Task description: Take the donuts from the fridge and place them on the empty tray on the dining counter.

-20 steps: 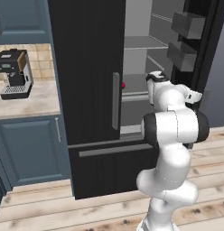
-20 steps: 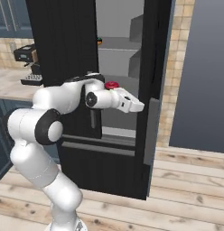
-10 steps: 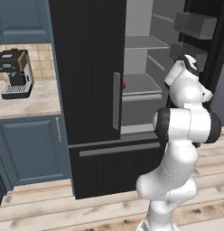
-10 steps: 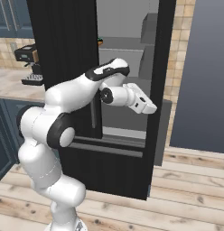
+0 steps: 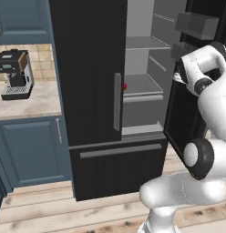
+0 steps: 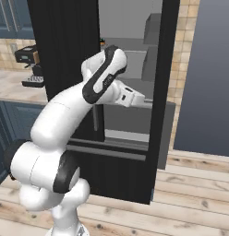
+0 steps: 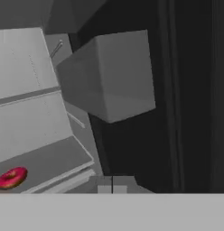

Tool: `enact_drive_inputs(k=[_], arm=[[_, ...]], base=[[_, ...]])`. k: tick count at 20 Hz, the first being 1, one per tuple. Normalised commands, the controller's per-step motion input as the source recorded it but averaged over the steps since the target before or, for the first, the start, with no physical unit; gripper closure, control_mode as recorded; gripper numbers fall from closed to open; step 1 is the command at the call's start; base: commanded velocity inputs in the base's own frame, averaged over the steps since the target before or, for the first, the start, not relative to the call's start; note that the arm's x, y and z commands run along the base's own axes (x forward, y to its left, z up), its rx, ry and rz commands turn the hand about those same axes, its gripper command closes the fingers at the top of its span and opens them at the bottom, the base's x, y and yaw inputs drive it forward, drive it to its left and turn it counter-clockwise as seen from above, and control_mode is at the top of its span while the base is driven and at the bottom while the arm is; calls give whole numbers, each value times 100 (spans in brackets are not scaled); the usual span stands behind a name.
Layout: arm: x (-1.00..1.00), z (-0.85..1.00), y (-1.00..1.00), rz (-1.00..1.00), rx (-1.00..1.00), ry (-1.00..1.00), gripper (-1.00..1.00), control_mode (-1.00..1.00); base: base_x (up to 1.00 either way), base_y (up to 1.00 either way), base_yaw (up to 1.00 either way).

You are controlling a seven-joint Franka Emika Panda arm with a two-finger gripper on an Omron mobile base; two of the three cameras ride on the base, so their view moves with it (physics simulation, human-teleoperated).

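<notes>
The black fridge (image 5: 87,68) stands with its left door closed and its right door swung open, showing grey shelves. The pink-red donut (image 7: 12,177) lies on a middle shelf at the hand view's lower left. It also peeks past the edge of the closed door (image 5: 125,85). My gripper (image 7: 112,186) is shut with nothing between its fingers. It hangs inside the open half, to the right of the donut and apart from it, facing the open door's grey bin (image 7: 109,76). From the right base camera the gripper (image 6: 142,98) points toward that door. The empty tray and the dining counter are out of view.
A coffee machine (image 5: 15,73) sits on the beige counter (image 5: 28,102) left of the fridge, above blue cabinets. The open door (image 6: 165,69) with its bins stands close on the hand's right. A small dark thing (image 6: 102,42) rests on an upper shelf, too small to identify.
The arm has folded back, its elbow now lower. The hand has swung rightward, away from the donut's shelf toward the open door. The donut has not moved, and the gripper stays shut.
</notes>
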Motion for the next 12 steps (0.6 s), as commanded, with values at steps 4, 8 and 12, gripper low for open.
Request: enact_drive_inputs(k=[4,8,12], arm=[[-100,59,100,47,-20,19,100,-100],[-100,28,100,30,-46,2,100,-100],[-57,23,100,9,-60,-1,100,-100]], base=[[0,0,0],[0,0,0],[0,0,0]])
